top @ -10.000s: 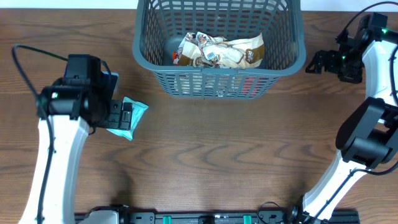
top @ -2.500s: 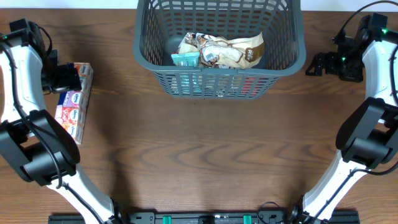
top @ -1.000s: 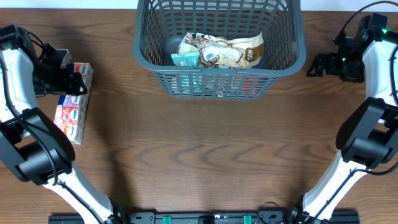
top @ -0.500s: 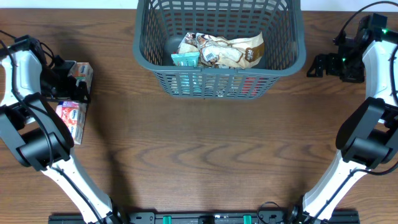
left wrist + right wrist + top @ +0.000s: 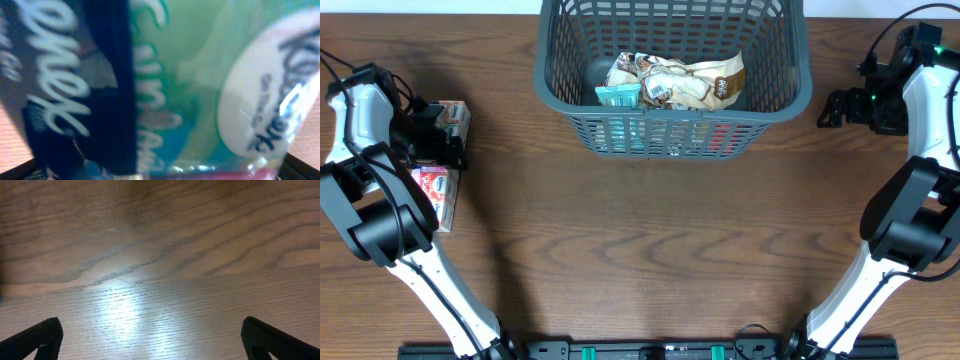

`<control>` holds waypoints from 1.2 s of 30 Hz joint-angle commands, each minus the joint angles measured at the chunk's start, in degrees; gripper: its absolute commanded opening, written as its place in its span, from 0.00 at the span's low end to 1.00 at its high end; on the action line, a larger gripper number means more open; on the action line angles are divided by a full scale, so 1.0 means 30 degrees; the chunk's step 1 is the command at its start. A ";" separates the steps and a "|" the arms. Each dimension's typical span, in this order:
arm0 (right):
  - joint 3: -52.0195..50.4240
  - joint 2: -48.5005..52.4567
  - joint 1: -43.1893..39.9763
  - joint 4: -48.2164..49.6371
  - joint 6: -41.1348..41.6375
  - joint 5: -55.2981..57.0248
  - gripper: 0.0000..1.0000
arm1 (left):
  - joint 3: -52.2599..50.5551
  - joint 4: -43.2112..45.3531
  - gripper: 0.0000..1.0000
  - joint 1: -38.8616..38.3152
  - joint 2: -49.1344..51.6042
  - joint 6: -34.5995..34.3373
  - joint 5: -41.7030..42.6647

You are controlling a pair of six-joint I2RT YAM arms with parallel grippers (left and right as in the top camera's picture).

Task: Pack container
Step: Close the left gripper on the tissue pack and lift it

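1 tissue pack under L gripper, grip unclear, R gripper spread wide, near container w/ snacks.

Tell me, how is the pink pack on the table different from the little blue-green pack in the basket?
The pink pack is long and lies out on the table. The blue-green pack is much shorter and sits inside the grey basket, against brown-and-white bags. Both are wrapped packs.
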 commanded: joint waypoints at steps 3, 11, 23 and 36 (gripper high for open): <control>-0.0117 0.0036 0.0087 -0.0022 -0.0138 0.0262 0.99 | -0.0015 0.0182 0.98 -0.0022 0.0124 0.0036 -0.0226; -0.0117 0.0036 0.0087 -0.0058 -0.0131 0.0262 0.99 | -0.0393 0.1078 0.97 -0.0022 0.0131 0.0036 -0.1348; -0.0117 0.0036 0.0095 -0.0248 -0.0138 0.0270 0.99 | -0.2579 0.2565 0.98 -0.0022 0.0131 0.0029 -0.1654; -0.0117 0.0036 0.0087 -0.0219 -0.0138 0.0262 0.99 | -0.2361 0.2521 0.31 -0.0415 -0.0794 -0.1843 -0.0991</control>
